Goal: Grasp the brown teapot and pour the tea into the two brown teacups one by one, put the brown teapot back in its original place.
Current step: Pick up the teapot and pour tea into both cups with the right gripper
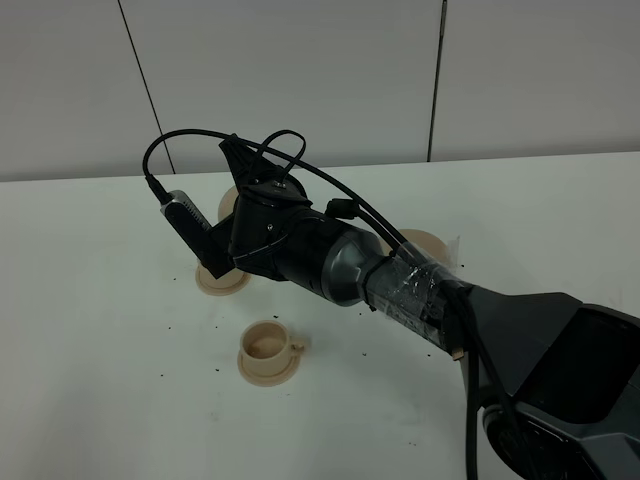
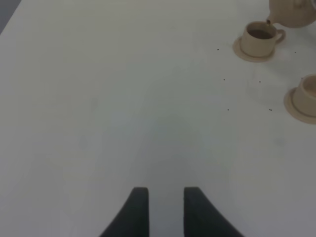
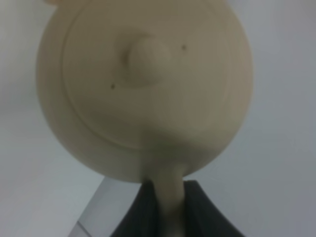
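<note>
Exterior high: worktop (image 1: 90, 340) open left and front. Right arm (image 1: 340, 265) reaches across. The brown teapot (image 1: 228, 205), partly hidden behind it, hangs above the far saucer (image 1: 222, 281). The near teacup (image 1: 268, 348) stands apart.

Left wrist: left gripper (image 2: 166, 210) jaws released, empty. Spout (image 2: 270, 20) over the far teacup (image 2: 260, 39).

Right wrist: right gripper (image 3: 167, 205) jaws clenched on the handle (image 3: 165, 173). Lid (image 3: 148, 54) faces the camera, handle-to-spout axis running straight away from the jaws.

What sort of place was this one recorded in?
Probably a robotics lab or test room, not a home: a white table, a plain panelled wall, and a black robot arm holding a brown teapot over a teacup.
</note>
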Available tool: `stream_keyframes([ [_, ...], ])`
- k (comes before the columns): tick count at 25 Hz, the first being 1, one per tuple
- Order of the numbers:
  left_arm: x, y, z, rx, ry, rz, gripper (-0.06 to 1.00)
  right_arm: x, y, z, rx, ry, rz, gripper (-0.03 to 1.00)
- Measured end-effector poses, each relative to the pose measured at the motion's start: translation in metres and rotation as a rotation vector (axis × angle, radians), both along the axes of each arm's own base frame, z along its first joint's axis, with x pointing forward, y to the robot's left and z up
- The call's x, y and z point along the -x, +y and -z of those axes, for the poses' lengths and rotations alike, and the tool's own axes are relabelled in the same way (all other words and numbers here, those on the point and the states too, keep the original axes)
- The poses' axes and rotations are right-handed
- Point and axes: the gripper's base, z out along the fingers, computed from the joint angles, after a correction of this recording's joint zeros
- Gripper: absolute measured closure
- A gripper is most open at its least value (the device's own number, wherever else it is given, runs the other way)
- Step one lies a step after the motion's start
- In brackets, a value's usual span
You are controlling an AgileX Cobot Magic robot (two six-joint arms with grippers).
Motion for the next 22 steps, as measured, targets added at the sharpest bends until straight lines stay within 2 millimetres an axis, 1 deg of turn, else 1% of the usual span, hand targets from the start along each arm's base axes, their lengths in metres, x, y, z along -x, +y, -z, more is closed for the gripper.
stream_keyframes([
  [22,0.0000,0.0000,0.0000,0.000,0.000,0.000,0.70,0.0008,0.0002,0.0011,-0.015,0.017,0.007,0.88],
])
